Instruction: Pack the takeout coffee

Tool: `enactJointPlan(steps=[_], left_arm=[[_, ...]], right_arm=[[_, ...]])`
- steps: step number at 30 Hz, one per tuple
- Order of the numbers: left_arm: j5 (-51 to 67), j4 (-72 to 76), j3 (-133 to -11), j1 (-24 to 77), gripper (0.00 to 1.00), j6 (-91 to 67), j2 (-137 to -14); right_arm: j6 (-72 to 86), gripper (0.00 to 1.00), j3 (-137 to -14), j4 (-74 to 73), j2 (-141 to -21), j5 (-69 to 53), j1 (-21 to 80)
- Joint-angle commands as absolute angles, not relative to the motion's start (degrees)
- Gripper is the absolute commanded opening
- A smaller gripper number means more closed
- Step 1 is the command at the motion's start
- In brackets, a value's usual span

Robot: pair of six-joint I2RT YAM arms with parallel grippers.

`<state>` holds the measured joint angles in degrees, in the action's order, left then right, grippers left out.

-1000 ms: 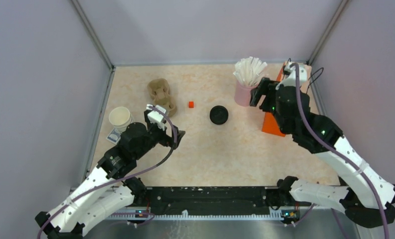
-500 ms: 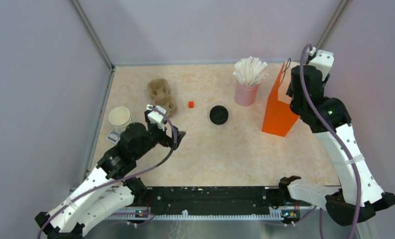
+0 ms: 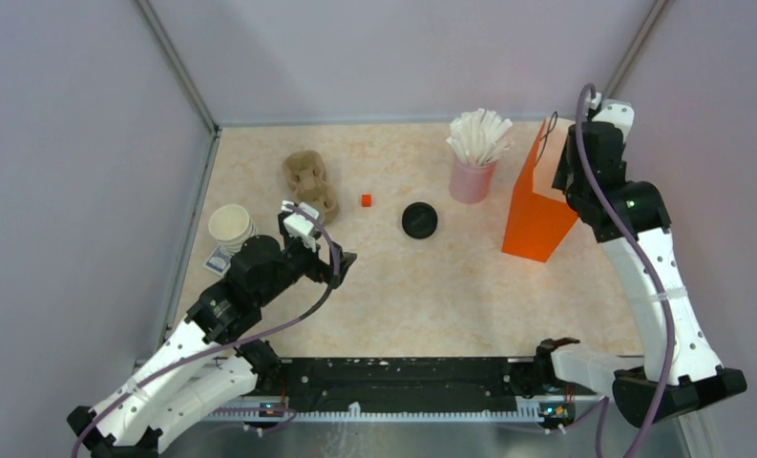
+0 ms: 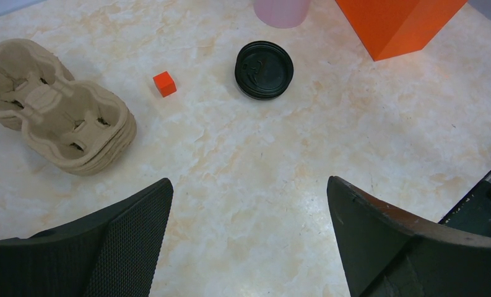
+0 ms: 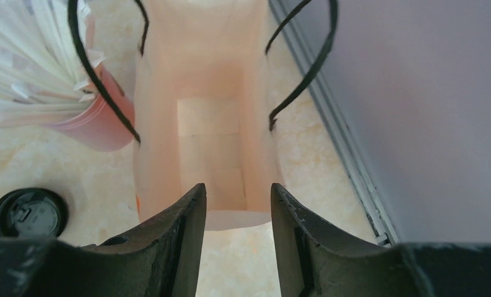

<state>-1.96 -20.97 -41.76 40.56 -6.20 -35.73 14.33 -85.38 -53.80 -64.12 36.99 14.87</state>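
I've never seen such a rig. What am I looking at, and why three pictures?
Two robot arms are bolted to a table. One picture looks down from above; the other two come from cameras on each wrist. On the table: an orange bag, a black cup lid, a pink cup of straws, cardboard carriers, stacked cups and a red cube. The left gripper hangs with jaws wide open, holding nothing. The right gripper hovers over the bag's open mouth, jaws partly apart; any grip is unclear.

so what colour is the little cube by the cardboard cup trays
The cube is orange-red; the left wrist view shows it best.
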Motion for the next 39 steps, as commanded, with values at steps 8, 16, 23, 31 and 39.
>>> enactJointPlan(steps=[8, 16, 23, 31, 39], left_arm=[[-14.3, -20.1, -42.6, 40.7, 0.99, -8.6, -35.2], [-52.1, -37.8, -63.2, 40.5, 0.90, -13.1, -49.6], [-51.8, -44.1, -67.7, 33.6, 0.76, -16.0, -59.1], [-41.1, -43.3, -69.3, 20.8, 0.71, -14.5, -64.6], [-35.8, -38.3, -63.1, 14.2, 0.63, -13.2, -63.4]], right_arm=[[17.3, 0.41, -92.2, -48.6, -67.1, 16.1, 25.2], [19.2, 0.41, -84.2, -31.7, -68.4, 8.1, 39.2], [20.7, 0.40, -75.5, -24.3, -67.3, 1.5, 40.3], [19.3, 0.41, -71.8, -24.5, -65.4, -2.2, 40.3], [18.2, 0.41, -70.5, -24.7, -63.8, -3.8, 40.3]])
